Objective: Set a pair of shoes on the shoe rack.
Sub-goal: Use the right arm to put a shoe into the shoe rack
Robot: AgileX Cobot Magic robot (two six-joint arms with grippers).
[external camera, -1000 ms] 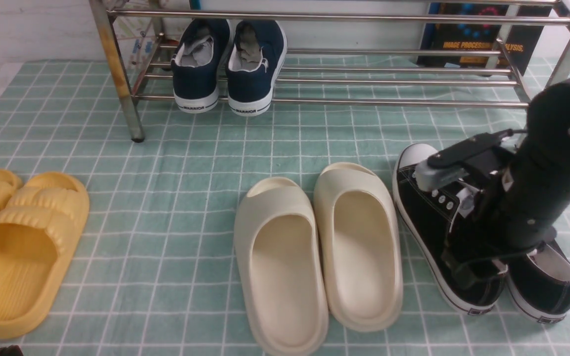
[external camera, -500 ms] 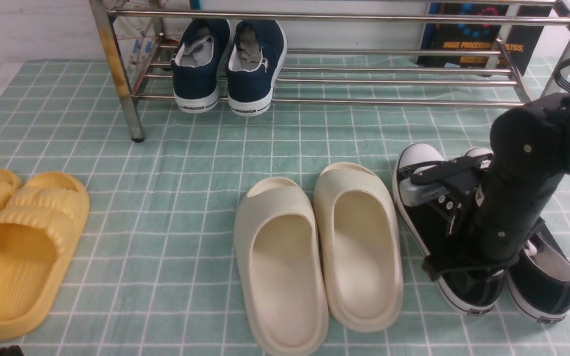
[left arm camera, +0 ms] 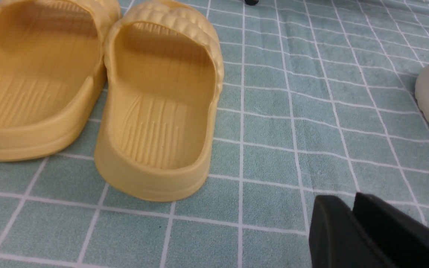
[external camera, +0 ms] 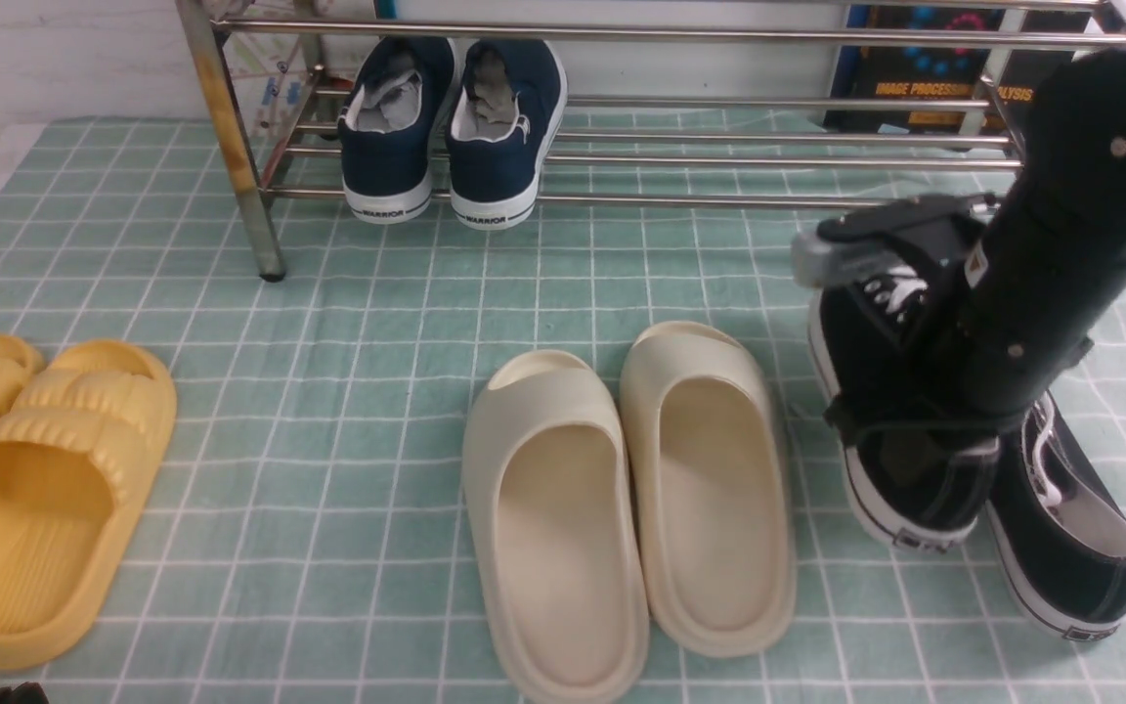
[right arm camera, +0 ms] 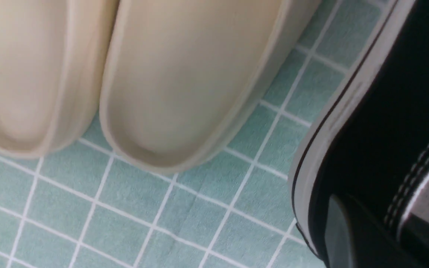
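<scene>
The pair of shoes is two black canvas sneakers at the right of the front view. My right gripper (external camera: 925, 435) is shut on the collar of the left sneaker (external camera: 900, 484), which is lifted and tilted, its toe hidden behind the arm. In the right wrist view the gripper (right arm camera: 371, 227) pinches that sneaker's black side wall (right arm camera: 371, 123), one finger outside and one by the grey lining. The other sneaker (external camera: 1071, 538) lies on the mat beside it. The shoe rack (external camera: 768, 202) stands at the back. My left gripper (left arm camera: 350, 203) is shut and empty, low over the mat.
Navy WARRIOR sneakers (external camera: 446, 127) sit on the rack's lower shelf at its left end, by the rust-stained leg (external camera: 231, 127). Cream slides (external camera: 622, 489) lie mid-mat, just left of the held sneaker. Yellow slides (external camera: 35, 469) lie at the left. A dark book (external camera: 934, 83) stands behind the rack.
My right arm dipped onto the black sneakers, then rose and moved toward the rack, taking the left sneaker up and forward off the mat. The left arm has not moved.
</scene>
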